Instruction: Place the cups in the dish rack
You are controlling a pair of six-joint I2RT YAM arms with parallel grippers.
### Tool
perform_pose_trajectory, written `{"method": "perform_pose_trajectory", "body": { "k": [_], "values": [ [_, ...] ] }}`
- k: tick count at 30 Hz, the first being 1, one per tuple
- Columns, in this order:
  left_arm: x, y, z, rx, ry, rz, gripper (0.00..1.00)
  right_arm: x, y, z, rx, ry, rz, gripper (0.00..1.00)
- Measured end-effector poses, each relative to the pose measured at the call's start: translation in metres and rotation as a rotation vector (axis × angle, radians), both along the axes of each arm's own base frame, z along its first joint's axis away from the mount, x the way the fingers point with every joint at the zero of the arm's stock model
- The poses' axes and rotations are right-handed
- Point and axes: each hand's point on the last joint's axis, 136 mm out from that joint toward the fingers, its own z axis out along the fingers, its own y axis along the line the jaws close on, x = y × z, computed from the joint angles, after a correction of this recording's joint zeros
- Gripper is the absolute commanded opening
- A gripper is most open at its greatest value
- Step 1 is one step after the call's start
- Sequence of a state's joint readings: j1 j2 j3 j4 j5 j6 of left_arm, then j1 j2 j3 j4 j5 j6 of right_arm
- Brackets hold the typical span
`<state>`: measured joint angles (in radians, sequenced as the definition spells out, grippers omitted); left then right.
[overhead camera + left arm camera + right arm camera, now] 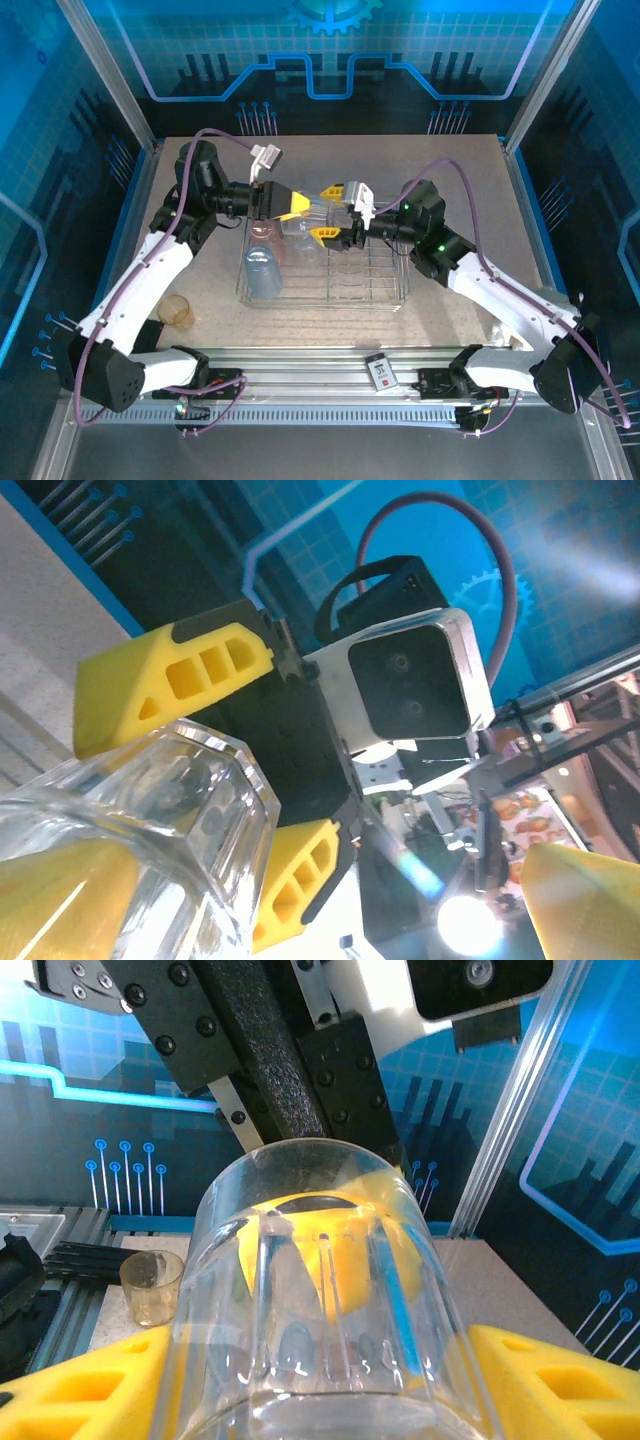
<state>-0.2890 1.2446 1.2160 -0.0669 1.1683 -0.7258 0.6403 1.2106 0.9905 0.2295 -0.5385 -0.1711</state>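
Your right gripper [320,1390] pinches a clear cup [322,1260], whose far end sits between the wide-spread fingers of your left gripper [322,908].

Beige table [470,200] inside the blue-lit enclosure [330,50] around me.
A small black-and-white card [381,372] lies flat on the grooved metal rail [300,362] along my table's near edge.

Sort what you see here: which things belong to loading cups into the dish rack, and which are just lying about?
Belongs to the job: clear cup in the right claw; pink cup and light blue cup in the dish rack; amber cup on the table.
Just lying about: black-and-white card on the near rail.
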Motion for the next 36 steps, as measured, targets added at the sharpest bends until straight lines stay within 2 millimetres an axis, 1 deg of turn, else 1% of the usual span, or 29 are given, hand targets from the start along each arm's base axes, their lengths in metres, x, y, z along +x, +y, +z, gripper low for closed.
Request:
{"method": "perform_pose_trajectory", "body": {
  "k": [2,4,5,7,9,11,12,14,18,21,23,26,28,36],
  "values": [
    [0.007,0.005,-0.004,0.031,-0.007,0.048,0.99,0.002,-0.001,-0.002,-0.013,0.032,-0.015,0.0],
    [0.019,0.016,-0.01,0.069,-0.015,0.125,0.99,0.004,-0.003,-0.004,-0.035,0.071,-0.035,0.0],
    [0.026,0.025,-0.014,0.092,-0.014,0.178,0.99,0.005,-0.004,-0.003,-0.046,0.097,-0.05,0.0],
    [0.042,0.048,-0.024,0.144,-0.007,0.3,0.99,0.01,-0.008,0.0,-0.068,0.147,-0.091,0.0],
    [0.058,0.078,-0.035,0.219,0.001,0.46,1.0,0.014,-0.011,0.004,-0.084,0.191,-0.128,0.0],
    [0.068,0.108,-0.047,0.321,0.001,0.631,0.99,0.018,-0.013,0.007,-0.096,0.239,-0.162,0.0],
    [0.071,0.122,-0.053,0.383,-0.006,0.711,0.99,0.02,-0.015,0.005,-0.108,0.271,-0.182,0.0],
    [0.07,0.143,-0.061,0.485,-0.026,0.821,0.99,0.025,-0.017,0.0,-0.135,0.338,-0.22,0.0],
    [0.063,0.176,-0.068,0.637,-0.083,0.968,0.99,0.04,-0.019,-0.022,-0.221,0.518,-0.318,0.0],
    [0.058,0.191,-0.076,0.706,-0.099,1.03,0.99,0.048,-0.018,-0.042,-0.303,0.63,-0.391,0.0],
    [0.057,0.199,-0.082,0.739,-0.097,1.063,0.99,0.048,-0.016,-0.056,-0.362,0.689,-0.429,0.0],
    [0.055,0.207,-0.092,0.776,-0.084,1.093,0.99,0.041,-0.013,-0.072,-0.447,0.76,-0.473,0.0],
    [0.056,0.21,-0.096,0.791,-0.081,1.103,0.99,0.035,-0.011,-0.079,-0.495,0.797,-0.5,0.0],
    [0.059,0.216,-0.093,0.8,-0.123,1.14,0.99,0.007,-0.006,-0.103,-0.635,0.913,-0.568,0.0]
  ]
}}
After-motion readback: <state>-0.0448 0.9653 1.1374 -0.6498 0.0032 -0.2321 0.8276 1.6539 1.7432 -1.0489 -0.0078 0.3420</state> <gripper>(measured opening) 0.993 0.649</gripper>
